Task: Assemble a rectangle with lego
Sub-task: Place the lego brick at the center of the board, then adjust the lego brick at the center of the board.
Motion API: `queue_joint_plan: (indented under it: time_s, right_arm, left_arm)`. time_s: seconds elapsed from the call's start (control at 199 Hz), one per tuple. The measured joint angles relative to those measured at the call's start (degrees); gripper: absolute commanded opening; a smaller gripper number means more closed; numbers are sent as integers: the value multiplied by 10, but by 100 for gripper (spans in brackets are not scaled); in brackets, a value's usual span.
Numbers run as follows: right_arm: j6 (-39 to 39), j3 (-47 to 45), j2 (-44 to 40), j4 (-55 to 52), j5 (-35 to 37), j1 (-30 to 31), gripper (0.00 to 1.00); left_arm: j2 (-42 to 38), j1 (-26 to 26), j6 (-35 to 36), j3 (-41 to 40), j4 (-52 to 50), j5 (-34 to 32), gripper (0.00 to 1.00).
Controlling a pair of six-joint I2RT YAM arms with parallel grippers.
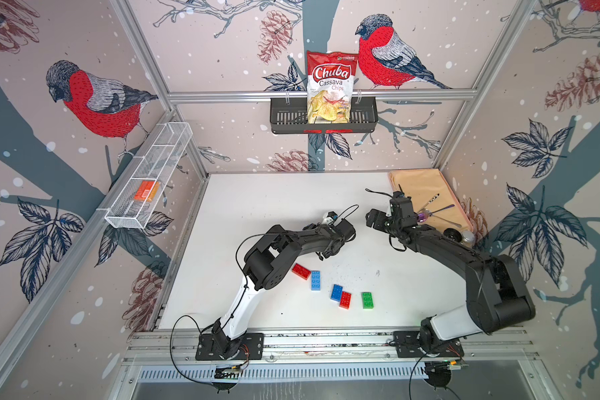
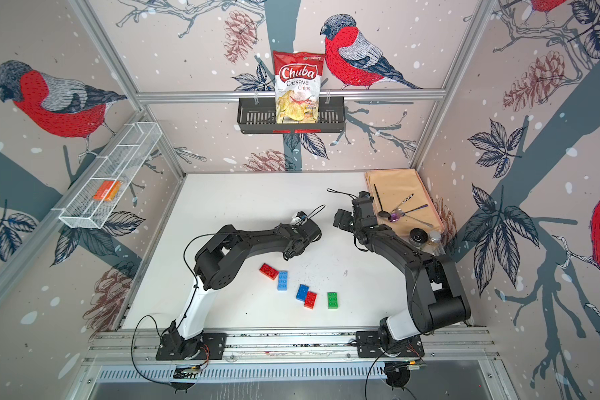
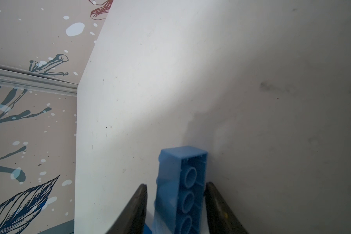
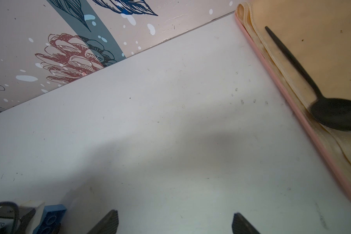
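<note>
Left gripper, arm stretched forward, sat loose around an edge-up blue brick; right gripper gaped empty above tabletop.

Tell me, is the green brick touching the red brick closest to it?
Apart. Both top views show a strip of bare white table between the green brick and the nearest red brick.

Two red bricks, four blue bricks, one green brick

Blue brick blurred; lower end beyond the left wrist view's edge
</note>
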Motion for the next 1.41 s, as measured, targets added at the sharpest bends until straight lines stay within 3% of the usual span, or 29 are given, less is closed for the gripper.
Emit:
queue_joint_plan:
  time_s: [0.261,0.472,0.533,0.643,0.749,0.919,1.105,1.281,1.407]
  right_arm:
    - [0,-4,-6,6,0,1,92]
    - [0,-4,-7,6,-2,5,92]
    - [0,-4,-7,6,-2,5,92]
    - [0,-4,-8,6,-2,5,92]
    - [-5,2,-4,2,-2,7,93]
    - [-39,45,21,-22,-11,29,95]
    - [-117,164,96,-89,-30,103,99]
    - [-250,350,229,-227,-35,200,99]
    - [-335,512,334,-358,-25,237,99]
  left_arm:
    - [-3,-2,-9,-1,-5,8,39]
    - [-48,14,-14,-28,6,83,41]
    - [-66,19,-13,-38,13,108,46]
    - [-107,37,-13,-56,21,166,65]
    - [-163,66,-22,-87,39,235,76]
    - [-303,146,-55,-180,88,368,80]
    - [-416,226,-104,-281,146,483,80]
    - [-472,275,-136,-347,169,544,80]
    - [-546,334,-181,-419,185,603,79]
